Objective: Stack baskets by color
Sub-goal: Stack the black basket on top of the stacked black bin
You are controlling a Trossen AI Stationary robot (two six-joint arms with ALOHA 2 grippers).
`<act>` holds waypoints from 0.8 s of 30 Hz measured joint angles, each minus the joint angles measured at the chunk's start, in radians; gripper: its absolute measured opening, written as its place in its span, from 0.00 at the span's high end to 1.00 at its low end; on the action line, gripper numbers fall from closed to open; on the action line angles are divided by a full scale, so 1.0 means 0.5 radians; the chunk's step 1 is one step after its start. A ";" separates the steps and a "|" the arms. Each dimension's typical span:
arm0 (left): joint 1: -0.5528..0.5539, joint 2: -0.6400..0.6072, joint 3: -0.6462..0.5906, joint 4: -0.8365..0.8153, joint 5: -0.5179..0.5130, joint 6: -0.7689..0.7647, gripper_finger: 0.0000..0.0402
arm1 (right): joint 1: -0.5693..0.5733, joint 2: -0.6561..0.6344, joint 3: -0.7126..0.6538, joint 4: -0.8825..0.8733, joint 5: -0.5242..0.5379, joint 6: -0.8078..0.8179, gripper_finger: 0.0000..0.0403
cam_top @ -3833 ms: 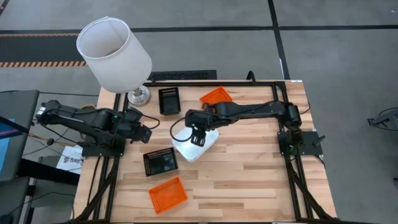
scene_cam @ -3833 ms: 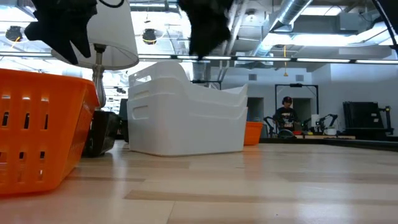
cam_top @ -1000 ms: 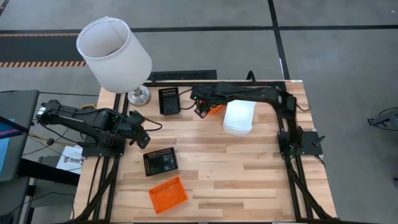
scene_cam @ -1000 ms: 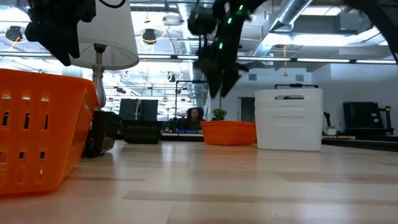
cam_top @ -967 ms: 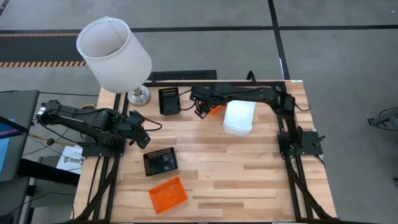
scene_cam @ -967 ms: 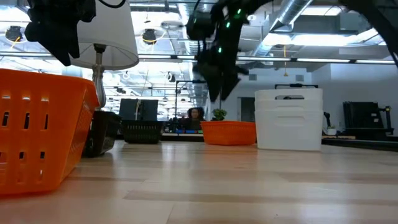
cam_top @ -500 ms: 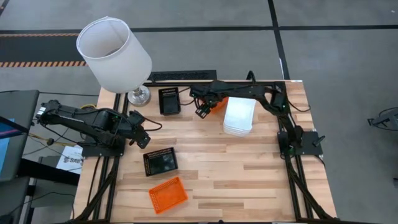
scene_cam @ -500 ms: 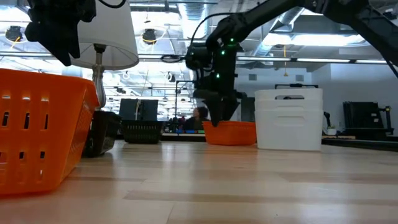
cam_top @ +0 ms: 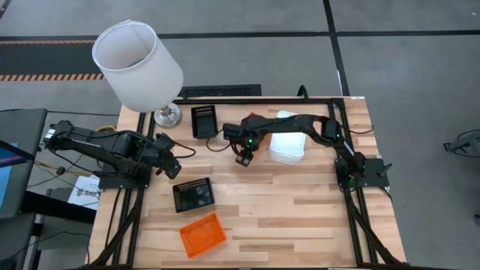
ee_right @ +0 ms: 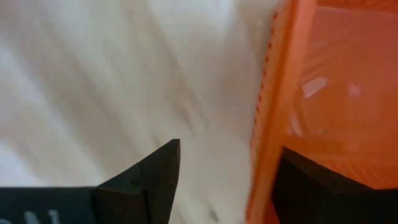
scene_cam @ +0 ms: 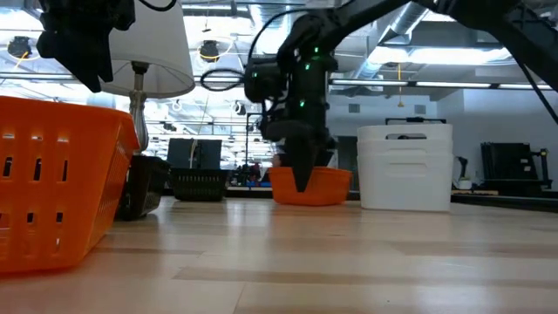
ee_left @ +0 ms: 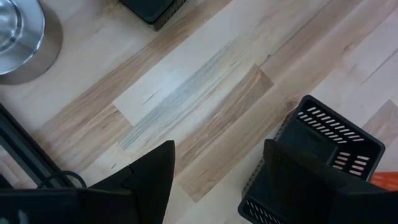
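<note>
My right gripper (cam_top: 242,157) points down at the far middle of the table, open, astride one wall of an orange basket (scene_cam: 309,187); the arm hides that basket in the high view. A stack of white baskets (cam_top: 289,146) stands just to its right. My left gripper (cam_top: 176,159) hangs open above the table's left side, holding nothing, with a black basket (cam_top: 193,195) just near of it. A second black basket (cam_top: 203,121) sits at the far edge. Another orange basket (cam_top: 202,234) lies near the front edge. My right gripper comes from above with one finger (ee_right: 323,186) inside the orange basket and the other (ee_right: 149,180) outside it. The basket's mesh side wall (ee_right: 267,124) stands between them, close against the inner finger. The basket rests upright with its bottom on the table.
A lamp with a big white shade (cam_top: 137,66) and a metal foot (cam_top: 166,116) stands at the far left corner. Bare wood lies in the table's middle and right near part (cam_top: 300,217).
My right gripper has come down and toward the near edge, rolling its wrist, and its open fingers now stand over the orange basket's wall. The orange basket has slid a little along the table with it. My left arm has kept still.
</note>
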 joint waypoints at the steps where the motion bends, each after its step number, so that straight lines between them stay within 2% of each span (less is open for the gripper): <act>1: 0.000 0.000 0.000 0.000 0.000 0.000 0.42 | 0.024 -0.013 0.002 -0.019 0.012 -0.008 0.41; 7: 0.000 0.000 0.000 0.003 0.052 0.024 0.42 | 0.129 -0.165 0.001 -0.168 0.166 -0.005 0.41; 12: 0.000 -0.001 0.000 0.010 0.166 0.031 0.42 | 0.206 -0.377 0.002 -0.061 0.168 0.273 0.41; 18: 0.000 0.000 0.000 0.012 0.243 0.031 0.42 | 0.381 -0.532 0.004 0.496 0.162 0.627 0.41; 22: 0.000 -0.001 0.000 0.011 0.252 0.031 0.42 | 0.500 -0.469 0.008 0.918 0.164 0.352 0.41; 24: 0.000 0.000 0.000 0.001 0.280 0.029 0.42 | 0.526 -0.410 0.018 1.018 0.156 0.275 0.41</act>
